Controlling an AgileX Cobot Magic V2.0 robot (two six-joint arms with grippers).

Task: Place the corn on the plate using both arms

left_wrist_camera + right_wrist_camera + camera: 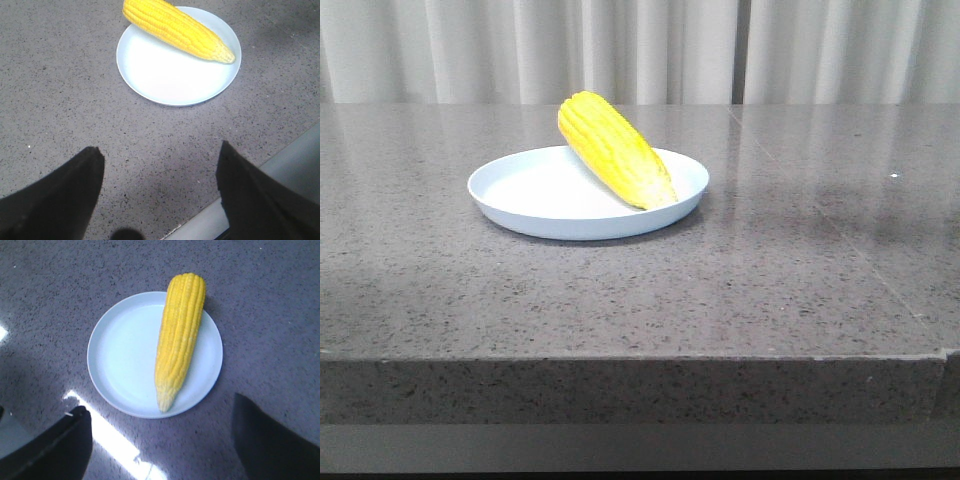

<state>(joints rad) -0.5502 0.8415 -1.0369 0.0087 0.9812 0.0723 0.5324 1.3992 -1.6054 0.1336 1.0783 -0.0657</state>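
The yellow corn (614, 150) lies across the right part of the pale blue-white plate (535, 195), its thick end overhanging the far rim and its pale tip near the front right rim. Neither gripper shows in the front view. In the left wrist view my left gripper (160, 152) is open and empty above bare table near the table edge, short of the plate (165, 75) and corn (177, 28). In the right wrist view my right gripper (160, 407) is open and empty, hovering high above the table, well away from the plate (120, 355) and the corn (180, 335).
The grey speckled stone table (770, 260) has its front edge (640, 360) near the camera. A white curtain (640, 50) hangs behind the table. A bright strip of reflected light (107, 432) crosses the tabletop in the right wrist view.
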